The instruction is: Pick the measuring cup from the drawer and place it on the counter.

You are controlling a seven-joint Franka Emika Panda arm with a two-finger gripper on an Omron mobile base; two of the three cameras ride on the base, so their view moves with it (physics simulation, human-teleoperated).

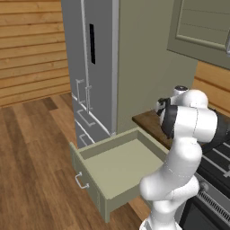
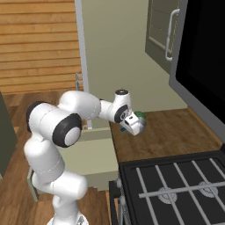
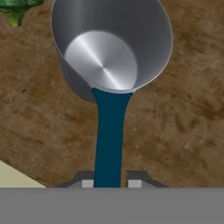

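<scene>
The gripper (image 3: 110, 183) is clamped on the teal handle of the measuring cup (image 3: 111, 48), whose long axis runs straight out from the jaws; the cup is held over the counter (image 3: 183, 131), outside the drawer (image 1: 117, 168)

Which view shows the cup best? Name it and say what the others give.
The hand view: the cup is seen close up, silver bowl open to the camera, teal handle running down between the fingertips of the gripper, wooden counter behind it. In the right base view the hand hides it; in the left base view the arm blocks it.
</scene>
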